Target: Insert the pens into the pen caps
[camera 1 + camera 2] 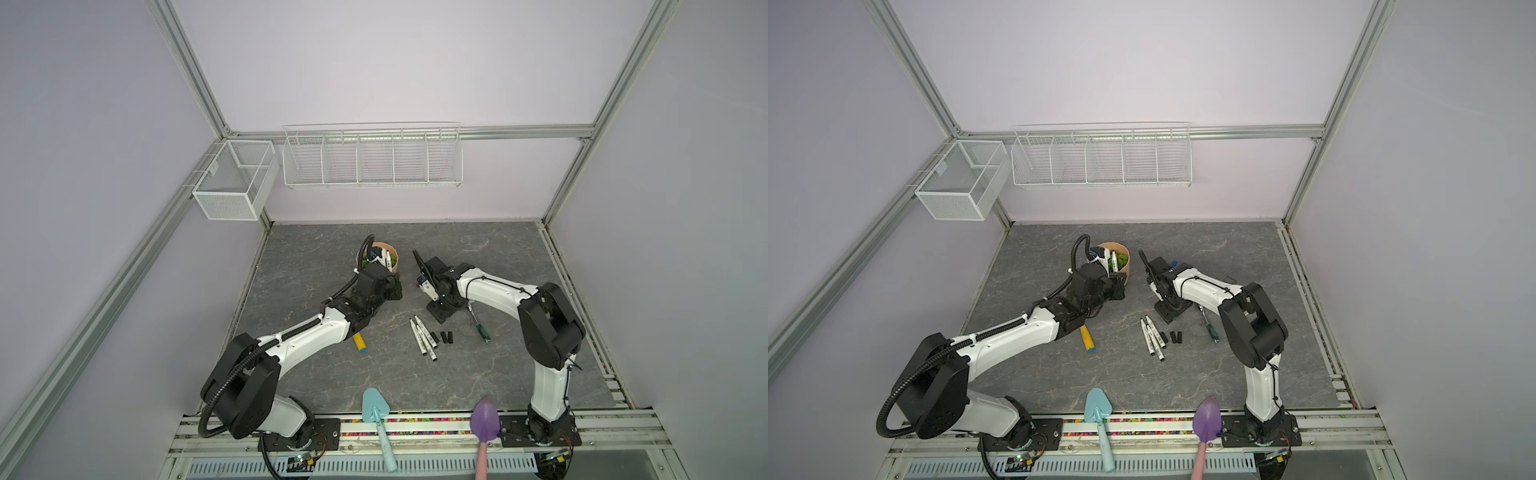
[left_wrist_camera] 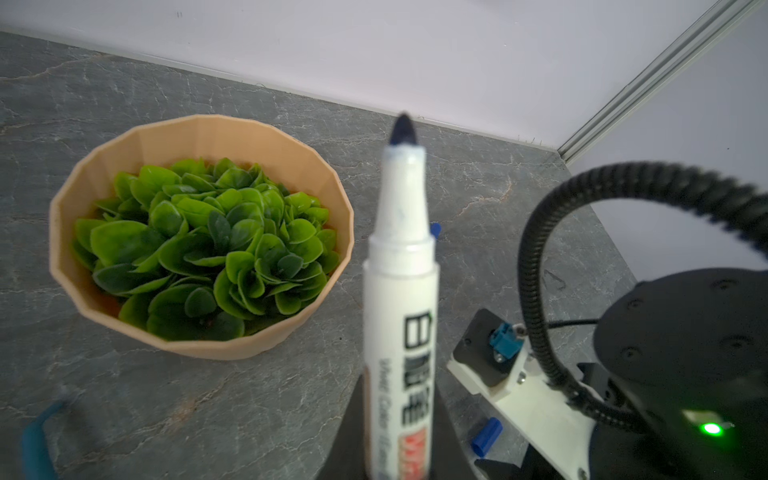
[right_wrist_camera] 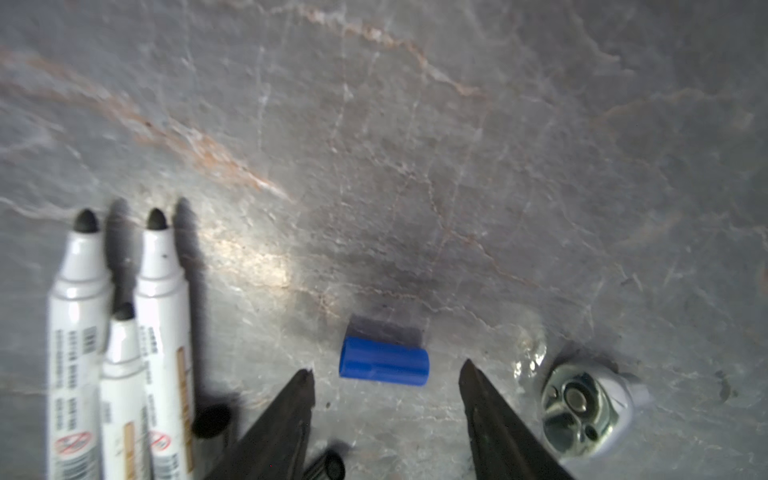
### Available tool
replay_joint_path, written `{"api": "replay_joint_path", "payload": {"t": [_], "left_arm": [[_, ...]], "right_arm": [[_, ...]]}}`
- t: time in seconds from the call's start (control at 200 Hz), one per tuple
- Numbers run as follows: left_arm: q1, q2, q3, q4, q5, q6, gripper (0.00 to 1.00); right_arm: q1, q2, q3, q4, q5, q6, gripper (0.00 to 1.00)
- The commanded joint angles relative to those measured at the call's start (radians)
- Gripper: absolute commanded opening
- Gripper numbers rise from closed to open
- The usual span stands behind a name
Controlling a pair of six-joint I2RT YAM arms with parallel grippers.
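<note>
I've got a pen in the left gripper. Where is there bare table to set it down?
Bare: far-left corner beside the planter bowl; far-right corner beyond the right gripper; near band between the pens and the teal trowel and purple trowel. Crowded: the middle, where pens, black caps and ratchet tool lie close.

Pale lilac walls [image 1: 395, 62] framed by aluminium rails [image 1: 540, 132]; a grey marble-look tabletop [image 1: 316, 257] below — a white wire rack [image 1: 372, 160] and mesh basket [image 1: 232, 183] hang at the back.
</note>
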Motion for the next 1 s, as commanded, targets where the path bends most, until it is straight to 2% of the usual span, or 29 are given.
{"api": "replay_joint_path", "payload": {"t": [0.0,0.09,0.2,0.32,0.505,0.995], "left_arm": [[0.005,-0.004,-0.002,0.031,-0.012,-0.015,0.00],[0.005,-0.002,-0.004,0.034,-0.009,-0.013,0.00],[0.005,-0.003,-0.004,0.036,-0.002,-0.009,0.00],[0.005,-0.009,-0.006,0.037,0.003,0.000,0.00],[0.005,-0.015,0.001,0.022,0.015,0.024,0.00],[0.005,-0.022,-0.015,0.034,0.026,0.030,0.00]], "right_arm": [[-0.023,-0.048,0.022,-0.064,-0.065,0.185,0.61],[-0.040,-0.051,0.022,-0.097,-0.099,0.313,0.62],[-0.054,-0.048,0.011,-0.079,-0.146,0.406,0.62],[-0.054,-0.019,0.033,-0.076,-0.116,0.427,0.62],[-0.056,0.054,0.088,-0.074,-0.142,0.443,0.60],[-0.061,0.092,0.040,-0.077,-0.039,0.453,0.59]]}}
